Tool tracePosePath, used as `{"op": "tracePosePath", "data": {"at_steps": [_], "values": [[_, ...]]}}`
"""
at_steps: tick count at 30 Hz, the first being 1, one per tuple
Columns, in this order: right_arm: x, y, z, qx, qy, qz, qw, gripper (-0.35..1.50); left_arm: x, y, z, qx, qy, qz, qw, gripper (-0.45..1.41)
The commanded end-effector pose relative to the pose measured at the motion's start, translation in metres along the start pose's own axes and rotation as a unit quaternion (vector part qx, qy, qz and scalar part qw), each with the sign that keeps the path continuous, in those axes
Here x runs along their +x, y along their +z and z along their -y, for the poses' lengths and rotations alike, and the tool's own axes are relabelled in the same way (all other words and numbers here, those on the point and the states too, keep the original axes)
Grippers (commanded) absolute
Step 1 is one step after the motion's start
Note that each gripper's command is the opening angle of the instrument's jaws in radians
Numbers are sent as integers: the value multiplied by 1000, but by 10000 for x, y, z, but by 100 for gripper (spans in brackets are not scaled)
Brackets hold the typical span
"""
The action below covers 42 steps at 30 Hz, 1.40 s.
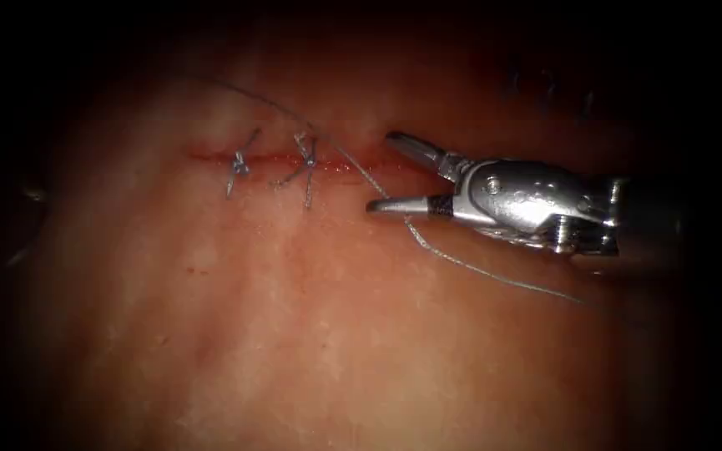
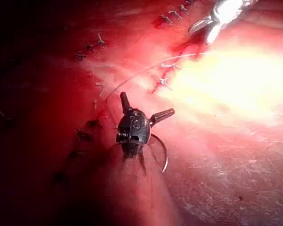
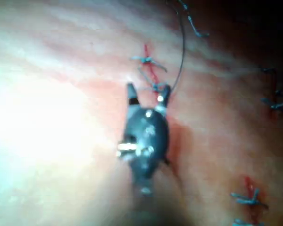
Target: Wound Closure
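The right arm's tool [image 1: 390, 171] stands with jaws spread wide, holding nothing, its tips at the right end of the cut [image 1: 294, 161]. The thread [image 1: 461, 263] passes under its lower jaw, free rather than clamped, and runs on past the second knotted stitch [image 1: 306, 163]. Beyond it lies the first stitch [image 1: 238, 164]. In the left wrist view, the left arm's tool [image 2: 146, 107] is likewise open and empty; the curved needle [image 2: 163, 151] rests just beside it on the tissue [image 1: 294, 334], apparently parked out of the working area.

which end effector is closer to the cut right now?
Right. The right end effector sits open at the right end of the cut; the left end effector, open, is farther off, near the needle.
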Motion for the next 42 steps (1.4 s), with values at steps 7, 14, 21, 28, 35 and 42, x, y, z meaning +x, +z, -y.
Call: {"op": "tracePosePath", "data": {"at_steps": [7, 14, 21, 28, 35, 42], "values": [[-2, 10, -1, -1, 0, -1, 1000, 147, -14, 20, -46, 30, -33, 84, 995, 120], [-3, 15, 3, 0, 2, -2, 1000, 147, -28, 5, -40, 99, -39, 129, 986, 116], [-3, 17, 5, 2, 1, -3, 1000, 148, -63, -23, -48, 146, -90, 195, 966, 106], [-1, 23, 7, 6, 1, -4, 1000, 148, -99, -7, -45, 150, -102, 213, 960, 11], [-1, 25, 8, 5, 1, -3, 1000, 148, -112, 0, -34, 116, -104, 224, 962, -45], [-1, 25, 7, 5, 2, -3, 1000, 148, -74, 19, -49, 95, -49, 221, 969, -45]]}}
